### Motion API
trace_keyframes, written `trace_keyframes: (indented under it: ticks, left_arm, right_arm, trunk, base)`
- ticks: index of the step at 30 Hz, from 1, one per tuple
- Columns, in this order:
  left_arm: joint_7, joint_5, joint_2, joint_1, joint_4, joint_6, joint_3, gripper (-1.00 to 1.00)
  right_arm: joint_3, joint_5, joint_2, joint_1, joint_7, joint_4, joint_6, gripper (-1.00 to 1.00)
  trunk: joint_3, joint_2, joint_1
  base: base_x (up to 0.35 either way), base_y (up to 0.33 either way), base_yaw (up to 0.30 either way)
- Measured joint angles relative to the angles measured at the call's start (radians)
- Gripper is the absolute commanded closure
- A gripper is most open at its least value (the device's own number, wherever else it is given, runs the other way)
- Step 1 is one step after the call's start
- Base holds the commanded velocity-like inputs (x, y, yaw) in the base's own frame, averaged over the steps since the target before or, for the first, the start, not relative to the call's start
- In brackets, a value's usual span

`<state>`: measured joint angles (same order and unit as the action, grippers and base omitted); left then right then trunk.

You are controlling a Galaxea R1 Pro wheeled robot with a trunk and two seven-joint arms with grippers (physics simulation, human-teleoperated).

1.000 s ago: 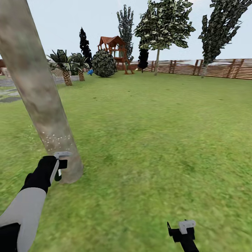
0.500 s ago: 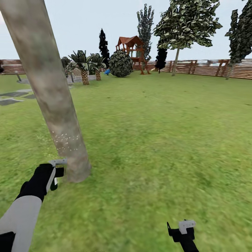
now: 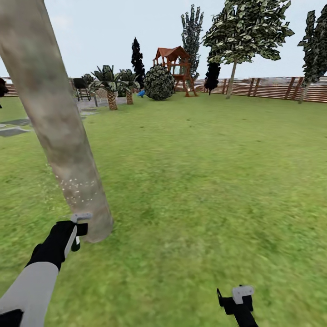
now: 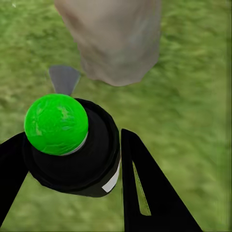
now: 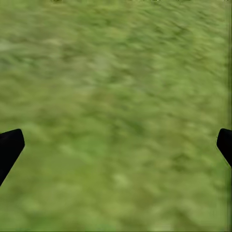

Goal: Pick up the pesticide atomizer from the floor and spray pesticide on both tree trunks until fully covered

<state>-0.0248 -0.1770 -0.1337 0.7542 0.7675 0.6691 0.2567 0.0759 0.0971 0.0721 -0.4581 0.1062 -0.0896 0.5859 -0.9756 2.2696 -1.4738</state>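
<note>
Head view, left to right: the left gripper is clamped on the atomizer, just beside the trunk base, where specks dot only a low band. Best to aim higher. Right gripper, well right of the trunk, hangs spread apart.
</note>
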Motion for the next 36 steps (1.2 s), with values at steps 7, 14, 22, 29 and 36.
trace_keyframes:
  ticks: [7, 14, 22, 29, 36]
  left_arm:
    - [-0.005, 0.004, -0.008, -0.002, -0.018, -0.007, 0.007, 1.00]
    - [-0.006, 0.010, 0.001, -0.023, -0.017, -0.010, 0.004, 1.00]
    - [-0.005, 0.013, 0.004, -0.023, -0.017, -0.010, 0.001, 1.00]
    - [-0.005, 0.015, 0.009, -0.023, -0.017, -0.010, 0.001, 1.00]
    - [-0.005, 0.013, 0.013, -0.023, -0.017, -0.012, 0.001, 1.00]
  right_arm:
    - [0.000, 0.000, 0.000, 0.000, 0.000, 0.000, 0.001, -1.00]
    - [0.000, 0.000, 0.000, 0.000, 0.000, 0.000, 0.000, -1.00]
    - [0.000, 0.000, 0.000, -0.001, 0.000, 0.000, 0.000, -1.00]
    - [0.000, 0.000, 0.000, 0.000, 0.000, 0.000, 0.000, -1.00]
    - [0.000, 0.000, 0.001, 0.000, 0.000, 0.001, 0.000, -1.00]
  trunk:
    - [0.000, 0.000, 0.000]
    - [0.000, 0.000, 0.000]
    - [0.000, 0.000, 0.000]
    - [0.000, 0.000, 0.000]
    - [0.000, 0.000, 0.000]
  base:
    - [0.203, -0.227, 0.145]
    - [0.204, -0.227, 0.275]
    - [0.160, -0.238, 0.277]
    - [0.039, -0.278, 0.268]
    - [0.089, -0.279, 0.052]
